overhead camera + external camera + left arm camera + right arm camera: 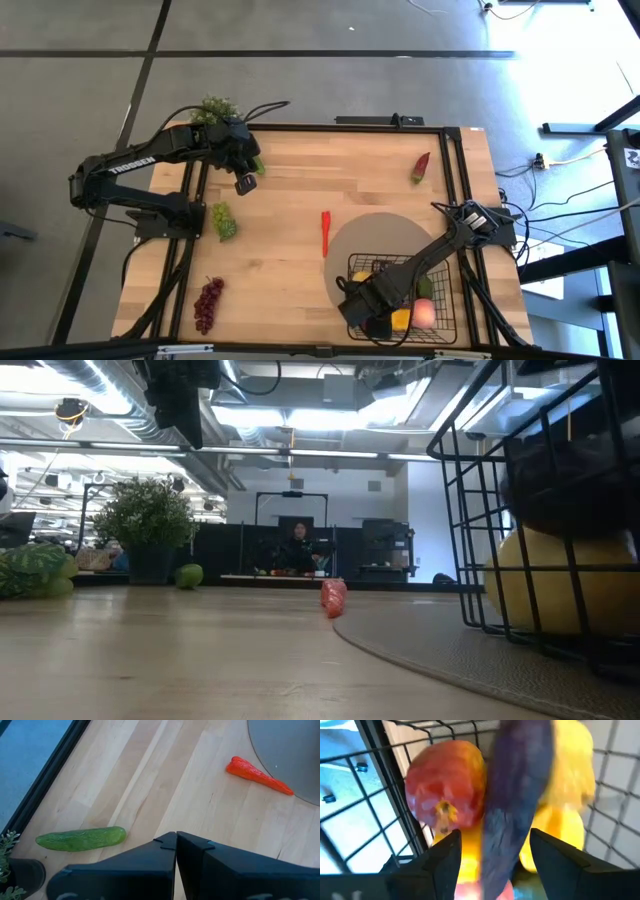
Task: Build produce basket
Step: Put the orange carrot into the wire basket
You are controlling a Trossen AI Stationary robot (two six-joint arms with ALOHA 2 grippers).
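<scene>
Partly done — basket [452,268] holds several fruits; right tool [368,312] open above them, a purple eggplant between its fingers; chili [325,232], grapes [208,303] remain — left tool [245,183] shut, empty.

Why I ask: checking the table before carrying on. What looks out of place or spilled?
Nothing is spilled or damaged. Several pieces just lie outside the basket: purple grapes, green grapes, an orange-red chili and a red chili.

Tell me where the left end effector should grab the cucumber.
Probably mid-length on the cucumber, coming straight down with the fingers straddling its narrow width. It lies flat on the bare table, with open wood on both long sides, and the middle looks evenly thick. The left end effector is shut, so open first.
</scene>
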